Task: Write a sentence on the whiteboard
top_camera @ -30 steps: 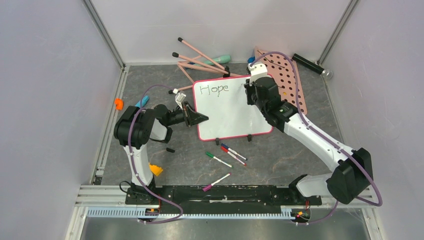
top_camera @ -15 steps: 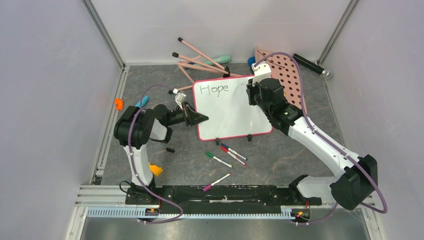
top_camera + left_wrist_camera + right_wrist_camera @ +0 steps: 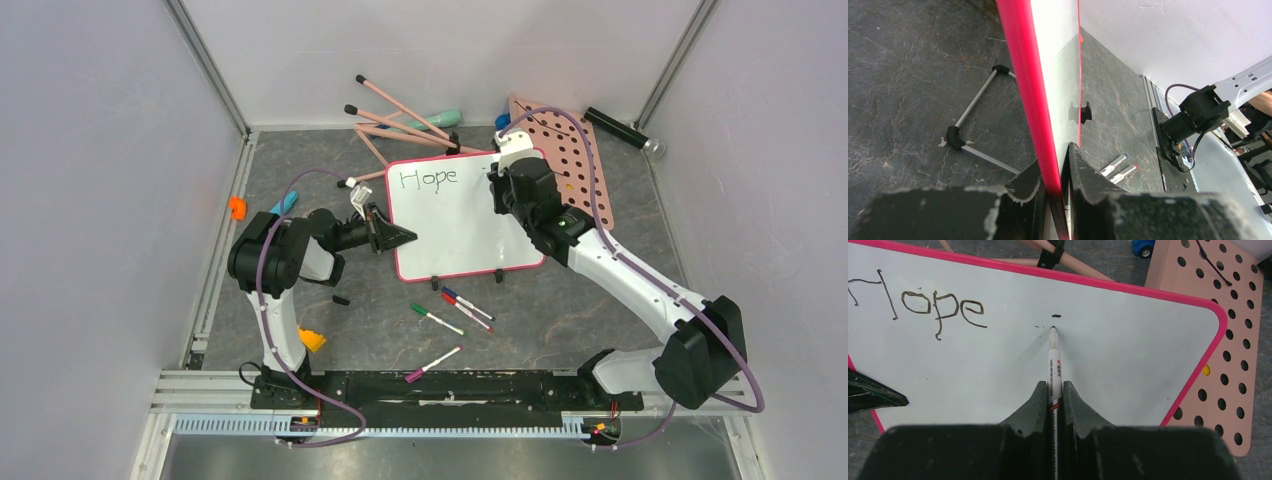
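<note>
The whiteboard (image 3: pixel 455 225), white with a pink-red rim, lies mid-table and shows in the right wrist view (image 3: pixel 998 360) and edge-on in the left wrist view (image 3: pixel 1060 75). The sentence (image 3: pixel 428 178) reads only "Hope" (image 3: pixel 923 307), plus a small black dot (image 3: pixel 1056 316). My right gripper (image 3: pixel 497 178) is shut on a white marker (image 3: pixel 1054 365) whose tip touches the board just below the dot. My left gripper (image 3: pixel 398 237) is shut on the board's left rim (image 3: pixel 1045 165).
A pink panel with round holes (image 3: pixel 578 160) lies under the board's right corner. Pink sticks (image 3: pixel 400 125) and a teal tool (image 3: pixel 445 118) lie behind. Several loose markers (image 3: pixel 455 310) lie in front. An orange piece (image 3: pixel 237 207) is at left, a black cylinder (image 3: pixel 620 128) back right.
My right arm swung slightly right and back again over the board's upper right. The left gripper and the board have not moved.
</note>
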Robot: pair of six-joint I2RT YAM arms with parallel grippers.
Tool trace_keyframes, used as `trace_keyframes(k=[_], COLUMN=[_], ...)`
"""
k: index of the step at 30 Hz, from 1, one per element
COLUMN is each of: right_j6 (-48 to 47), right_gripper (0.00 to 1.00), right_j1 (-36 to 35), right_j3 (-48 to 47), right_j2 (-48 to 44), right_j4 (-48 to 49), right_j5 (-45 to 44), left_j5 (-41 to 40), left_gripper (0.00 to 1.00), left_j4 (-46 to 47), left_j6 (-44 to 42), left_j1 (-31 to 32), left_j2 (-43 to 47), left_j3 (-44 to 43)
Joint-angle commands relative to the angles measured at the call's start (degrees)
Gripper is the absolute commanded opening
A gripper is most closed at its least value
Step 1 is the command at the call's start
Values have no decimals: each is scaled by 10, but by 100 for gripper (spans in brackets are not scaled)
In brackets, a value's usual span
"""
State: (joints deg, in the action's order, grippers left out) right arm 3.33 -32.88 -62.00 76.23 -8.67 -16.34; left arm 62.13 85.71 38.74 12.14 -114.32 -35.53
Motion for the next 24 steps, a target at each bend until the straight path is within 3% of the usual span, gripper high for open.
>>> trace_keyframes(k=[1,14,24], right_j6=[-6,4,0], right_gripper=[0,0,0], right_j1=[2,2,2], right_j3=[-10,36,-8], right_j2=[5,-24,-51], right_j4=[10,3,-17], right_j5=[-8,13,16], left_j5=[2,2,1], left_gripper=[2,2,2], left_j4=[35,35,35], left_j6=[-47,-48,-49], left_j1=[3,3,3], left_j2=[-1,-1,0], left_j3=[-11,-12,-10])
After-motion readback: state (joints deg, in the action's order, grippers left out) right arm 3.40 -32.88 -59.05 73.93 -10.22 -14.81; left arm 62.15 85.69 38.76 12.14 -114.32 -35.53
